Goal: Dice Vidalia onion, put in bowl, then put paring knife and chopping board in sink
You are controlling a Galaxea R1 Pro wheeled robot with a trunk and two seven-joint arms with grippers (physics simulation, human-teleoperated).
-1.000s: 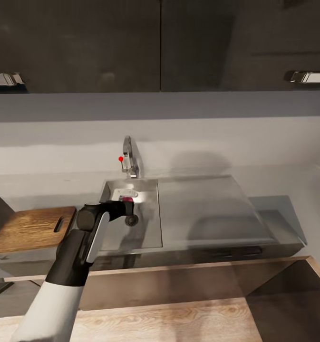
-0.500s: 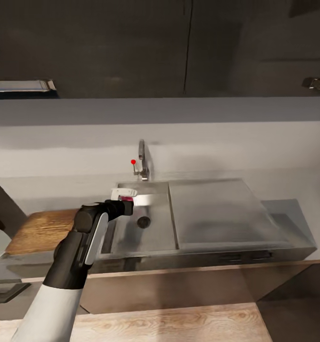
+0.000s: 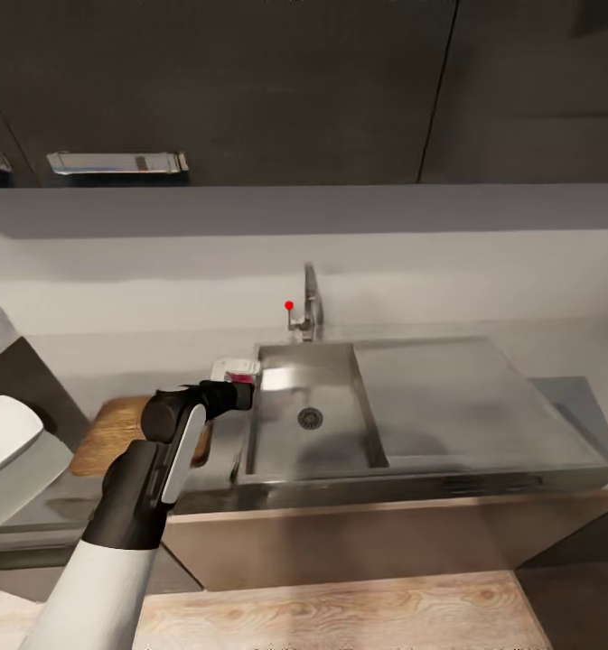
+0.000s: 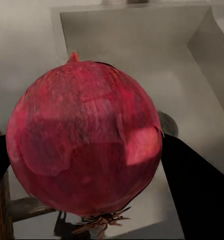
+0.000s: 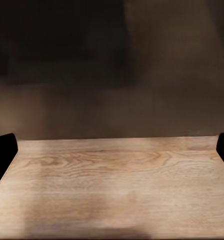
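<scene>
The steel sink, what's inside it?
Inside the grey steel sink you can see a dark round drain and bare metal. The left gripper, holding the round red onion, hides part of its left edge.

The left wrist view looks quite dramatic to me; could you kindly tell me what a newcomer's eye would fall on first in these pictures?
A big red onion dominates the left wrist view, held between the dark jaws of the left gripper above the steel sink. In the head view the sink's dark round drain and the tap's red knob stand out, with the brown chopping board on the countertop beside the basin, on the robot's left.
</scene>
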